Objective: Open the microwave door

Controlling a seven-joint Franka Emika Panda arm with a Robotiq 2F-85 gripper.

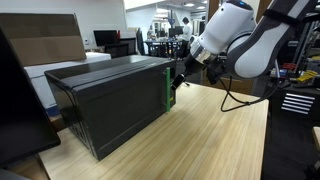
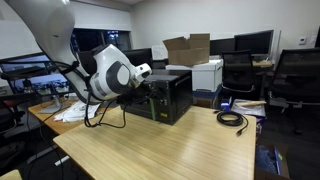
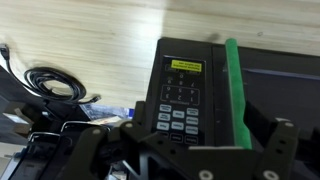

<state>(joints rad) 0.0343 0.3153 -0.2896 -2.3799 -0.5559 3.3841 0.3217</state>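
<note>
In an exterior view, the microwave door (image 1: 115,118) is shut, with my gripper (image 1: 178,82) at its green strip (image 1: 168,92). In an exterior view, the microwave (image 2: 175,95) stands at the tabletop's far edge. Wrist view: fingers (image 3: 282,140) spread, empty, with the keypad (image 3: 180,100) ahead. Approach step. Next, I judge, catching the green edge and pulling outward.

No legible text, brand, number or sign in any view, except the keypad's digits in the wrist view. Yellow label (image 3: 185,66) noted on the control panel (image 3: 181,95) of the microwave (image 3: 203,48) in the wrist view, at 12 o'clock from the keypad (image 3: 177,119); print too small to read. Other keypad markings blurred. Cardboard box (image 2: 187,48) in an exterior view: no readable print.
</note>
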